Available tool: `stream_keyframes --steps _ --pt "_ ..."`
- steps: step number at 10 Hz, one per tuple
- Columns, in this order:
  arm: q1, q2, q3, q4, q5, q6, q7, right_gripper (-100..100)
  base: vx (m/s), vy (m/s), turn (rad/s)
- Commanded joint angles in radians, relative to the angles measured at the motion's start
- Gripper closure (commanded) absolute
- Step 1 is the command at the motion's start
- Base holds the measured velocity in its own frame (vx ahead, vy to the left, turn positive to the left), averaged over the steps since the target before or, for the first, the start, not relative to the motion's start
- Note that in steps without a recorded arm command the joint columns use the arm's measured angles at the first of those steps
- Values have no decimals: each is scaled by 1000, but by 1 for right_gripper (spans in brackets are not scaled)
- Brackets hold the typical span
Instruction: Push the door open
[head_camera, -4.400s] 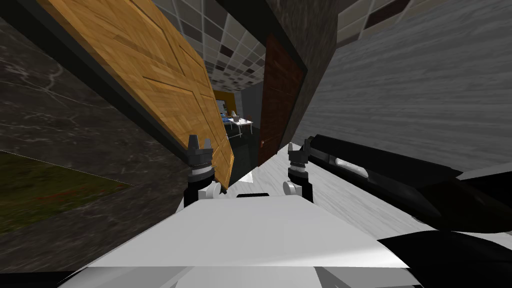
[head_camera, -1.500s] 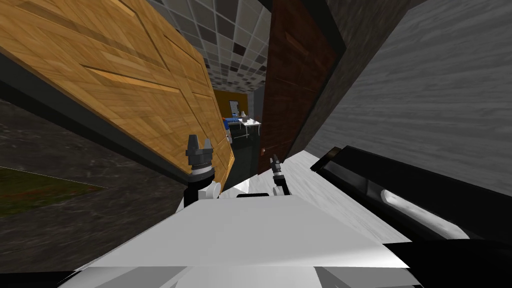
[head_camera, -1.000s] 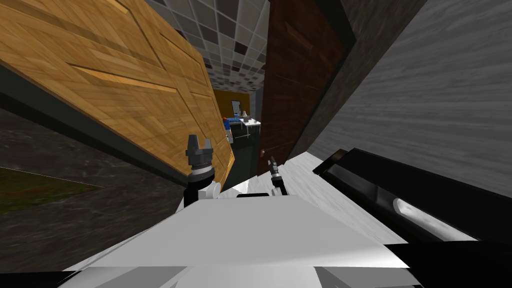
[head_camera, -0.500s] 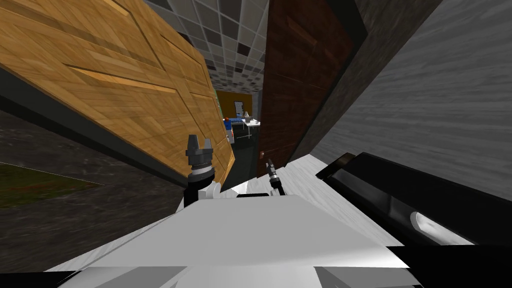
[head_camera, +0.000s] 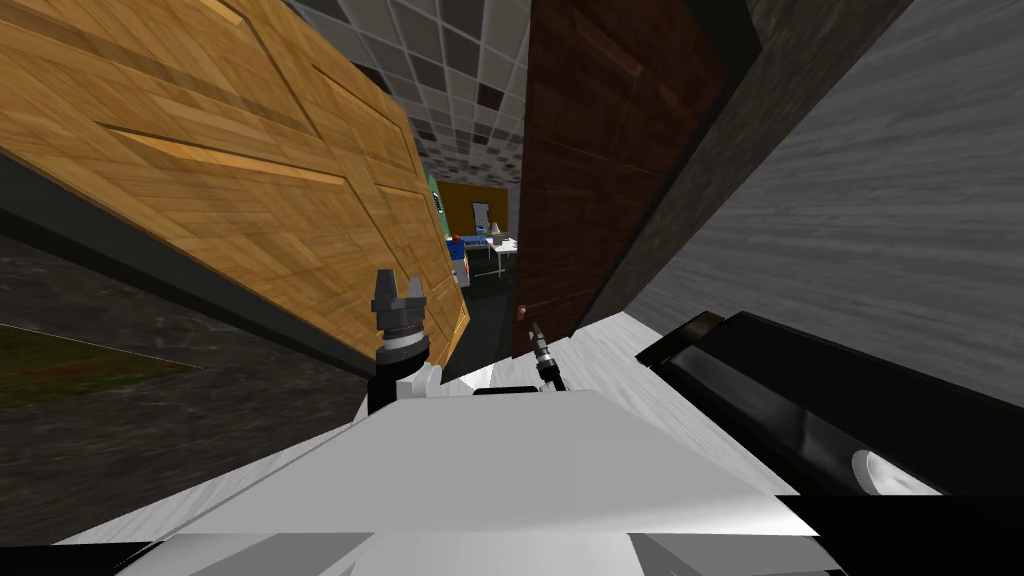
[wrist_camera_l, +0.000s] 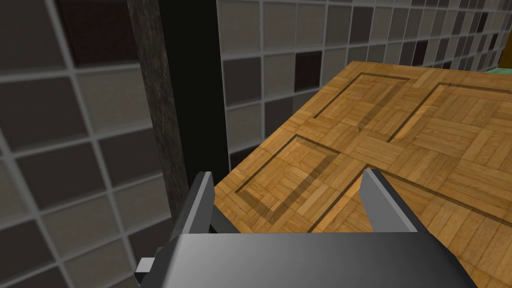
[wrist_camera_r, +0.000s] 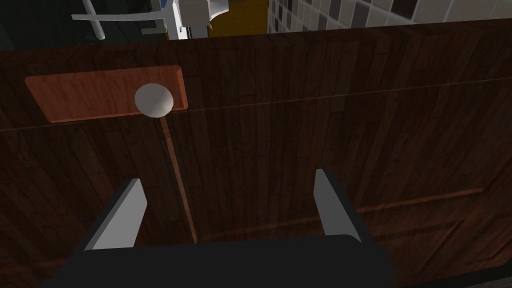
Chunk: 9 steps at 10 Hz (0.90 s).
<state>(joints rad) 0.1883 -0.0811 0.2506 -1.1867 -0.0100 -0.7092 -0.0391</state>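
A dark brown door (head_camera: 600, 150) stands ahead on the right, with a small round knob (head_camera: 520, 312) near its edge. In the right wrist view the same door (wrist_camera_r: 310, 120) is close in front, and its pale knob (wrist_camera_r: 154, 100) sits on a reddish plate beside the fingers. My right gripper (wrist_camera_r: 227, 197) is open and empty, seen small in the head view (head_camera: 537, 331) just short of the door near the knob. My left gripper (head_camera: 398, 290) is held up beside a light parquet door (head_camera: 250, 170) and stands open (wrist_camera_l: 290, 200) with nothing in it.
Between the two doors a narrow gap shows a further room with a white table (head_camera: 495, 243) and an orange wall. A long black unit (head_camera: 850, 400) runs along the grey wall on the right. A dark marbled wall (head_camera: 150, 420) lies to the left.
I have moved forward, so both doors loom larger. My right arm has stretched out toward the dark door near its knob. The left arm has kept its pose.
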Motion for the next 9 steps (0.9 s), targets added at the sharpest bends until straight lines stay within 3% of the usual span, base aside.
stream_keyframes --steps 1,7,9 --pt "-8 -3 8 32 3 0 -3 -100 59 -73 78" --pt "-36 1 28 134 13 -14 -5 -100 42 -61 51" --pt "-52 5 39 193 19 -22 -6 -100 71 -102 80"
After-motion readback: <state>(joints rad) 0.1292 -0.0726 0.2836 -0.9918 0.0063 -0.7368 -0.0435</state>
